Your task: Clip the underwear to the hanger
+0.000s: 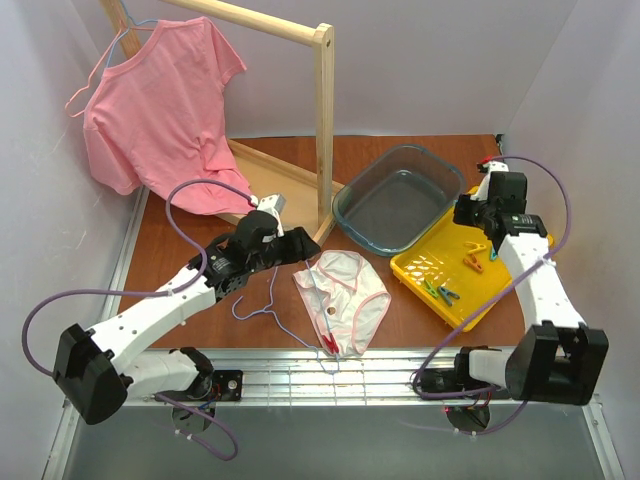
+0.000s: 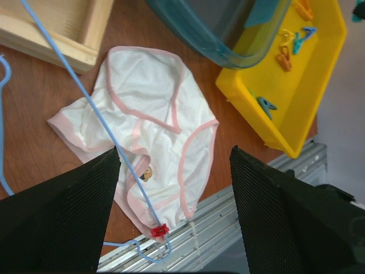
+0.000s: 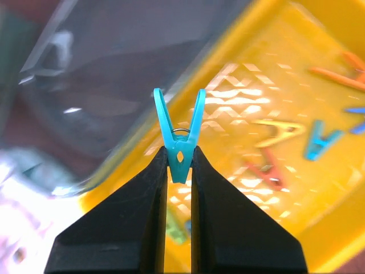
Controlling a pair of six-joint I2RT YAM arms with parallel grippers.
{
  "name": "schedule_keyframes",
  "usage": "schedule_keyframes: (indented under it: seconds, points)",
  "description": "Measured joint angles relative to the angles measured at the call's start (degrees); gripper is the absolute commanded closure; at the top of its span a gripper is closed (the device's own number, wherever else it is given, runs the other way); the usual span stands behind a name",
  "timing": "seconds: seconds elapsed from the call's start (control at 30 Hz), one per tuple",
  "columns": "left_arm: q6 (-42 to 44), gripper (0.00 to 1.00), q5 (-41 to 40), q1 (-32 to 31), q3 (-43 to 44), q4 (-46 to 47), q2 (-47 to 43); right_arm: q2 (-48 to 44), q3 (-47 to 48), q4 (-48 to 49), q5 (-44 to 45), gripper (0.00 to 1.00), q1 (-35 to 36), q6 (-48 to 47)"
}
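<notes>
The white underwear (image 1: 342, 298) with pink trim lies flat on the table near the front edge, and also shows in the left wrist view (image 2: 149, 108). The light-blue wire hanger (image 1: 270, 296) lies across it (image 2: 85, 98). A red peg (image 2: 159, 230) pins one lower corner of the underwear to the wire. My left gripper (image 1: 300, 250) hovers above the underwear, open and empty (image 2: 175, 151). My right gripper (image 1: 466, 215) is over the yellow tray (image 1: 425, 262), shut on a turquoise peg (image 3: 179, 137) that sticks up between the fingertips.
The yellow tray holds several loose coloured pegs (image 1: 472, 262). A clear blue-grey tub (image 1: 400, 195) stands behind it. The wooden rail stand (image 1: 325, 120) at the back left carries a large pink T-shirt (image 1: 160, 110). A metal rail (image 1: 330, 375) runs along the front edge.
</notes>
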Motion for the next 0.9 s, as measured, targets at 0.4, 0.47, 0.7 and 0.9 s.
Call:
schedule_keyframes:
  seconds: [0.4,0.47,0.7,0.9]
  points:
    - [3.2,0.22,19.8,0.4,0.5,6.1,-7.5,-10.7,-0.3,-5.3,-37.6,0.99,20.0,6.8]
    - [2.9,0.21,23.7,0.4,0.5,6.9,-8.5,-10.7,-0.3,-5.0,-42.5,0.99,22.4,8.9]
    - [-0.8,0.19,34.5,0.4,-3.0,13.4,-11.1,-7.2,-0.2,-1.1,-56.9,0.99,32.5,16.8]
    - [-3.0,0.18,38.8,0.4,-4.2,16.4,-11.1,-3.3,-0.2,3.5,-62.6,0.99,37.2,22.0]
